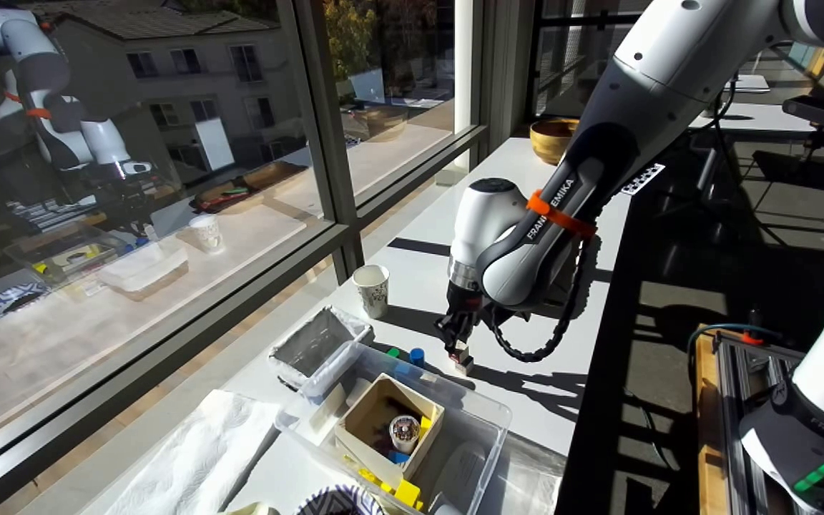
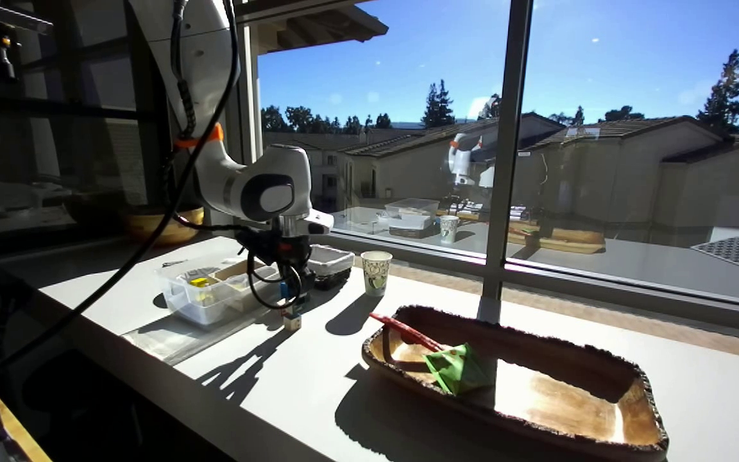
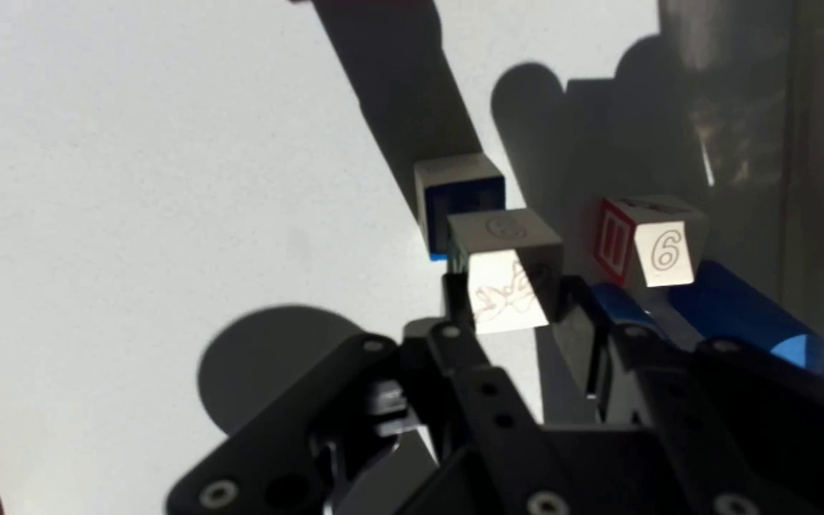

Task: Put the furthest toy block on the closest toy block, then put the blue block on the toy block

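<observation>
Running beside large windows (image 1: 147, 186), the white table (image 2: 305, 372) lies brightly sunlit.

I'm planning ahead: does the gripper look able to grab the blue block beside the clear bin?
Probably not: the gripper is closed on a toy block, and the clear bin may crowd the blue block.

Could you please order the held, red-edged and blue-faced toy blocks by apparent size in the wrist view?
1. Held toy block: looks largest, but probably sits nearer the camera.
2. Red-edged toy block and blue-faced toy block: not ranked, as the latter is partly hidden.
</observation>
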Controlling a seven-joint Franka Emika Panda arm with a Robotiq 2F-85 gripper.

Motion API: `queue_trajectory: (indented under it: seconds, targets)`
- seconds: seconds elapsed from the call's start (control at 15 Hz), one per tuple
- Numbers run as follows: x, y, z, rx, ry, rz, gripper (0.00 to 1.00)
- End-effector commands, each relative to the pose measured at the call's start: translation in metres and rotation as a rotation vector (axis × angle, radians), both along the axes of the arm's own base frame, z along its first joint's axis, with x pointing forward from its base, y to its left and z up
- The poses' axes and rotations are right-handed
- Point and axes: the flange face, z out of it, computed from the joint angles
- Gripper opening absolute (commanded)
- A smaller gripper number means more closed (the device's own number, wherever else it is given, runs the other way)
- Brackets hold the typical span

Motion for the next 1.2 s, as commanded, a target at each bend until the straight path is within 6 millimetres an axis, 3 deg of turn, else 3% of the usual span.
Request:
queue_trajectory:
  seconds: [0.0,0.47,0.53,0.6,0.93,1.13]
  targets:
    - [-0.008,0.000,-0.002,0.003,-0.007,-0.010,0.09]
    - [-0.013,-0.002,-0.007,-0.001,-0.005,-0.021,0.09]
    - [-0.013,-0.003,-0.007,-0.004,-0.011,-0.025,0.59]
    - [-0.012,-0.004,-0.007,-0.007,-0.016,-0.027,0.60]
    - [-0.010,-0.009,-0.001,-0.015,-0.045,-0.031,0.96]
    - [-0.009,-0.002,0.010,-0.006,-0.062,-0.023,1.00]
